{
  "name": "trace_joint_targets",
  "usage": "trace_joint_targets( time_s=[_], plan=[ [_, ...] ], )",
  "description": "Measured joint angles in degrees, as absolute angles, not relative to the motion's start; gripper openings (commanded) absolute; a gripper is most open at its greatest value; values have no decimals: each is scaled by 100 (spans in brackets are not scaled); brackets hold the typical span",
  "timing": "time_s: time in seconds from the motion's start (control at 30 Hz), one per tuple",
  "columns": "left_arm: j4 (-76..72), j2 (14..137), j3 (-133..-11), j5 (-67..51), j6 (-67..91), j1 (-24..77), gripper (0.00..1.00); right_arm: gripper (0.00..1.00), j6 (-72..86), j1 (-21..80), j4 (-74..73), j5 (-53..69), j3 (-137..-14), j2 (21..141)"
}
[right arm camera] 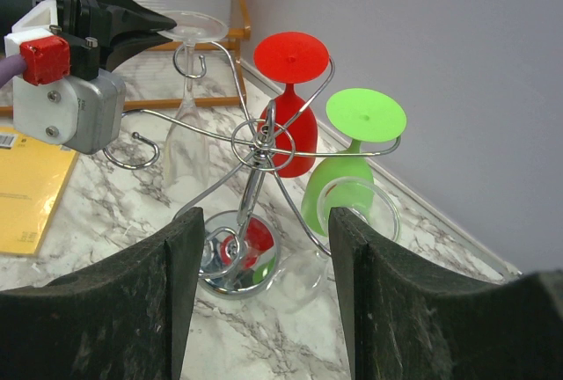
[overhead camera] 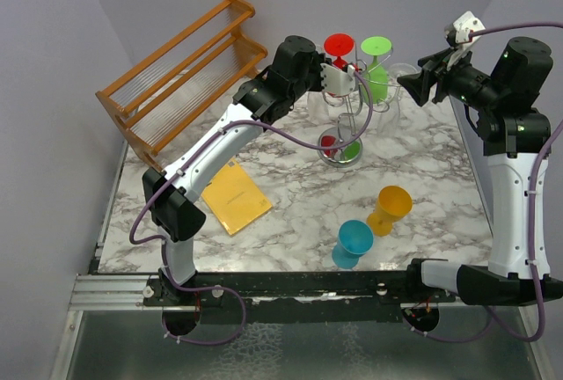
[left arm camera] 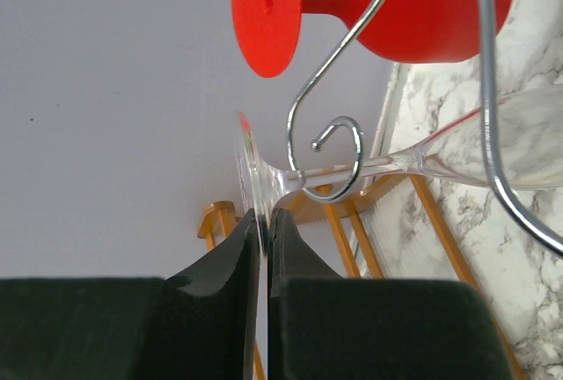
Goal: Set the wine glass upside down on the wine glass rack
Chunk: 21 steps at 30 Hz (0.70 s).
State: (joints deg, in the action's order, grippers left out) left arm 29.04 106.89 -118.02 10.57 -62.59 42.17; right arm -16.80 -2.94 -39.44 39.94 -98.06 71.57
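Silver wine glass rack [right arm camera: 230, 266] carries the clear wine glass [right arm camera: 185, 151] inverted, stem inside 1 scroll hook; the left hand [left arm camera: 264, 222] is clamped on its foot, while the right hand [right arm camera: 262, 230] hovers nearby, spread apart, empty.

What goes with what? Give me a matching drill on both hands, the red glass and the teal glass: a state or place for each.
1 left hand
2 right hand
3 red glass
4 teal glass

A on the table beside the orange glass
B open, empty
C hanging foot-up on the wire rack
D shut on a clear glass's foot

Pairs: 1-D, 2-B, 3-C, 4-A
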Motion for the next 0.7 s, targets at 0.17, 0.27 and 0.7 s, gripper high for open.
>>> trace_joint_targets(
  time_s=[0.17,0.27,0.7],
  plan=[
    [3103,10689,-11804,847,-6143,4228,5,59,-1678,-336,-3942,4058,-9776,7157],
    [3148,10689,-11804,786,-6099,4248,6,59,-1675,-355,-3938,4097,-9743,7153],
    [3142,10687,-11802,666,-6031,4294,13,59,-1673,-412,-3927,4195,-9708,7118]
  ],
)
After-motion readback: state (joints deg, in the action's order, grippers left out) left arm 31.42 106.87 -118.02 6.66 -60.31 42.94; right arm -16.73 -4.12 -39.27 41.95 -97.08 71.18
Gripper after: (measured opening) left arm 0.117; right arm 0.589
